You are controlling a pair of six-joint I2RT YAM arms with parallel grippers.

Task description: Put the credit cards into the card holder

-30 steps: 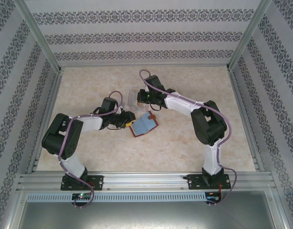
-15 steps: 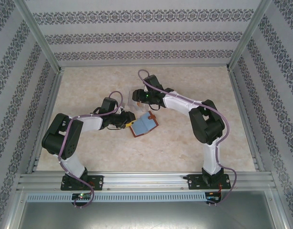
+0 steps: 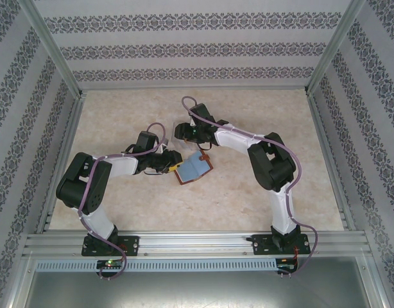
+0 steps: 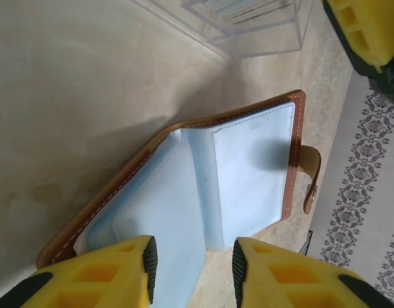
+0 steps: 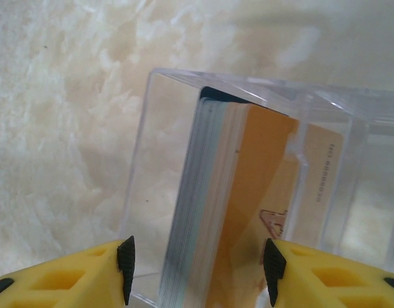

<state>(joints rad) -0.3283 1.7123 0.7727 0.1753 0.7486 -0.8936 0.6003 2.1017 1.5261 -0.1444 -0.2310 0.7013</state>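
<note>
Overhead | beige marbled table (image 3: 248, 186) | patterned walls (image 3: 184, 48) | aluminium frame (image 3: 197, 240)

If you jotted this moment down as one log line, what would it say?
left gripper: holding card holder open | right gripper: open, above cards standing in clear box | cards in holder: none visible

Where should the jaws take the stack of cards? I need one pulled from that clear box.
Probably by the top edges of the credit cards, coming from above. They stand on edge in the clear box, whose walls cover their faces, so only the open top gives access.
</note>
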